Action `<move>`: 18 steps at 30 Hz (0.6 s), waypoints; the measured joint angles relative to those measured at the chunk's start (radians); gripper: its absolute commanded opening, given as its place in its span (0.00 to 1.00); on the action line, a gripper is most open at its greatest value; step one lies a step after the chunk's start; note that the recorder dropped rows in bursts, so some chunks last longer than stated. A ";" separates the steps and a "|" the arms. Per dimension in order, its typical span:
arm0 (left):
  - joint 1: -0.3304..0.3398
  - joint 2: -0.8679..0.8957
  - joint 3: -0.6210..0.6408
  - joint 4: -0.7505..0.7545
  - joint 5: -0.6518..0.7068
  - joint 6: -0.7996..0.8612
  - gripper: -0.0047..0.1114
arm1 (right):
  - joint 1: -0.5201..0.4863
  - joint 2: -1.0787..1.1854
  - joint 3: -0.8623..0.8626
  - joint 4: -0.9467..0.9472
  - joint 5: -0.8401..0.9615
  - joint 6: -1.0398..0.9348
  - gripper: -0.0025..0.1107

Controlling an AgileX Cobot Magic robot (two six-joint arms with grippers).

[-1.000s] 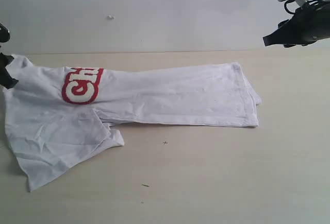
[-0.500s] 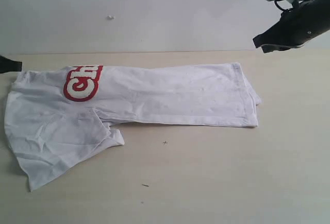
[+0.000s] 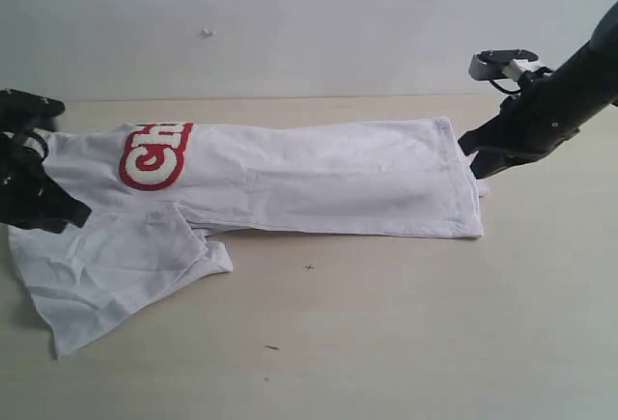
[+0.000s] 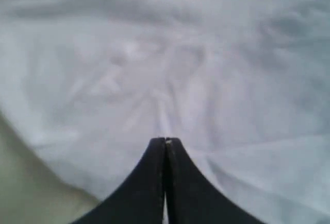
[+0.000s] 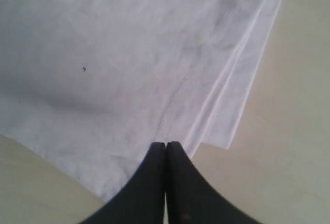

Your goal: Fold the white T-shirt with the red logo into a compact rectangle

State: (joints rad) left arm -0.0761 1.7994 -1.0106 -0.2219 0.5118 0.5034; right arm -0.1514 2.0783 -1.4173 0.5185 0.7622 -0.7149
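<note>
Both pairs of jaws are pressed tight together, tip against tip, with no cloth visible between them; the left gripper (image 4: 166, 142) has its dark fingers meeting over a wrinkled stretch of the white T-shirt (image 3: 319, 179), while the right gripper (image 5: 166, 145) has its fingers meeting right at the shirt's hemmed end, where several layers of fabric lie stacked with their edges fanned slightly apart. From where I stand, the shirt lies flat on the pale wooden table (image 3: 386, 323), folded lengthwise into a long band running from the left side across to the right; the red logo (image 3: 153, 157) shows near the left end, only its first couple of fat white letters with the red outline in sight, the rest turned under the fold; below it a loose flap of the shirt spreads out toward the near-left corner, creased and uneven. The left arm sits low over that left end, just beside the logo; the right arm slants down to the hem end at the far right.
</note>
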 measured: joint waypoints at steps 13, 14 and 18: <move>-0.118 0.128 -0.002 -0.217 0.205 0.270 0.04 | 0.000 0.000 0.000 -0.002 -0.012 0.000 0.02; -0.126 0.131 -0.002 -0.208 0.222 0.264 0.04 | 0.000 0.000 0.000 -0.002 -0.012 0.000 0.02; -0.129 0.142 -0.007 -0.115 0.330 0.220 0.04 | 0.000 0.000 0.000 -0.002 -0.008 0.000 0.02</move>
State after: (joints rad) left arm -0.2054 1.9412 -1.0176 -0.3365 0.8414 0.7232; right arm -0.1514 2.0783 -1.4173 0.5166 0.7545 -0.7149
